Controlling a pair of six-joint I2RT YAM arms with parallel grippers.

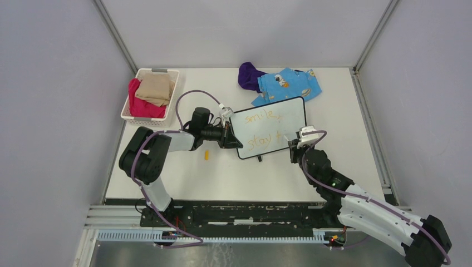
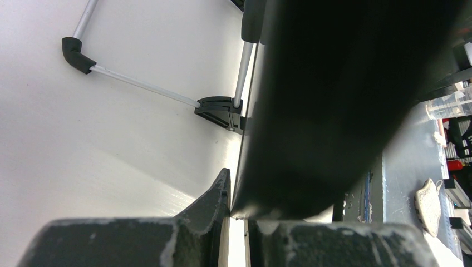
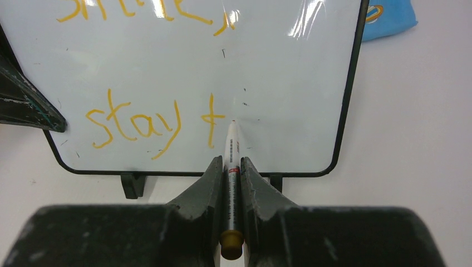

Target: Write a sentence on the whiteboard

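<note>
The whiteboard lies mid-table, its left edge raised. The sentence is in orange: "smile," above "stay", followed by a cross-shaped stroke. My right gripper is shut on a white marker with an orange end, at the board's lower edge. The marker's tip rests at the board just right of that stroke. My left gripper is shut on the board's left edge. In the left wrist view the board's dark, shadowed side fills the right half, pinched between the fingertips.
An orange marker cap lies left of the board. A white basket of clothes stands at the back left. A blue patterned cloth and a purple cloth lie behind the board. The board's wire stand shows beneath it.
</note>
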